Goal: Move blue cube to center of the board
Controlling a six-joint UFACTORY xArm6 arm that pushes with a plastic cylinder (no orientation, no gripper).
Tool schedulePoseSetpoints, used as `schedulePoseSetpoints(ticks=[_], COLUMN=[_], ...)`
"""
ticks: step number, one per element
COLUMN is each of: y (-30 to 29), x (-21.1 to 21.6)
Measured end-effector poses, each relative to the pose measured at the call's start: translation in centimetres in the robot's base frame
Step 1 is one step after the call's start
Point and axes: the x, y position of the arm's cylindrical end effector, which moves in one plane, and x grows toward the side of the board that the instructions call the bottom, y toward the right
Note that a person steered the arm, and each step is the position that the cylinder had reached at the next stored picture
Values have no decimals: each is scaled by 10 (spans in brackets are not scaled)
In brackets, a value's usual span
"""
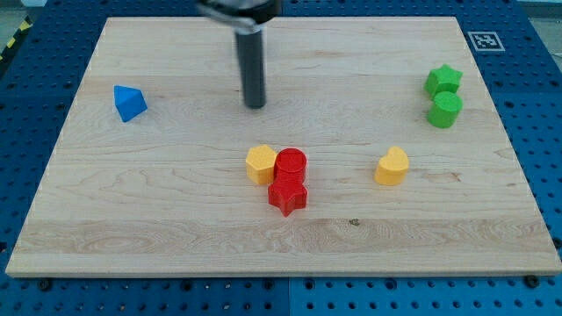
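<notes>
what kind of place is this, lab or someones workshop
Most likely a robotics lab bench. A wooden board lies on a blue perforated table, with a printed marker tag at its corner, and my tip hangs above small coloured blocks, right of the blue cube.

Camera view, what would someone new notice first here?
Probably the dark rod dropping in from the view's top, my tip moving over bare board above the centre. Just below it sits a tight cluster: yellow block, red cylinder and red star. The blue block lies alone far to the view's left.
</notes>
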Motion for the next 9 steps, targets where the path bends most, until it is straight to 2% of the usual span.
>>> schedulePoseSetpoints(ticks=[1,4,6,8,9], y=[15,13,-40,-38,-33], x=[-60,-126,-127,-120,-102])
